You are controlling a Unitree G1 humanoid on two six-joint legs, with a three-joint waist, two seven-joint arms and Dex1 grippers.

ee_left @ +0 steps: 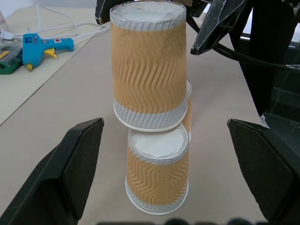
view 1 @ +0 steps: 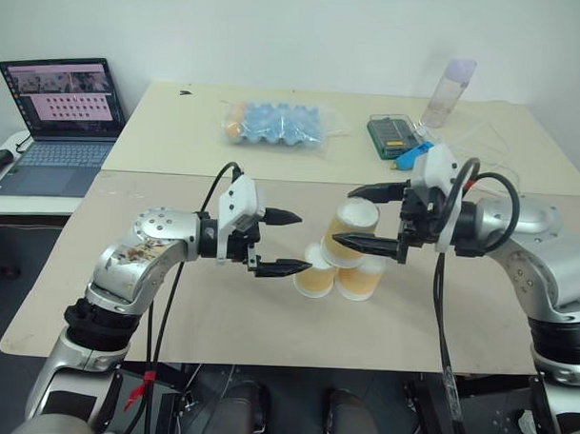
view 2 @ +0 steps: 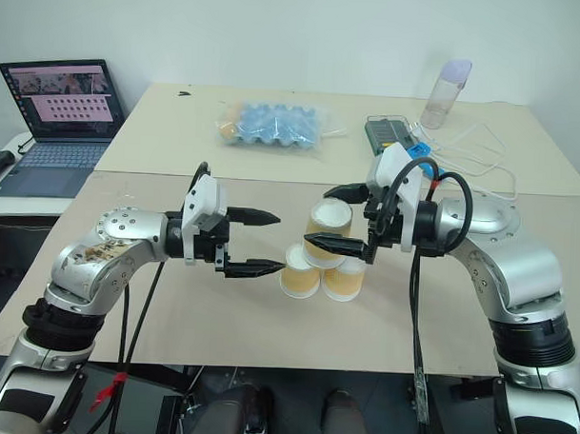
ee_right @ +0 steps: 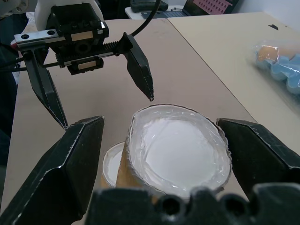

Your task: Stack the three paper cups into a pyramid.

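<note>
Top cup (view 1: pixel 354 233) between right claw (view 1: pixel 370 219) fingers

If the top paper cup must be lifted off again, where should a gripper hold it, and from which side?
Hold the top cup at mid-wall, fingers on opposite sides, coming in level from the robot's right, where the open right gripper already brackets it. It stands upside down on the two lower cups, so a squeeze at the wall probably disturbs them least.
</note>
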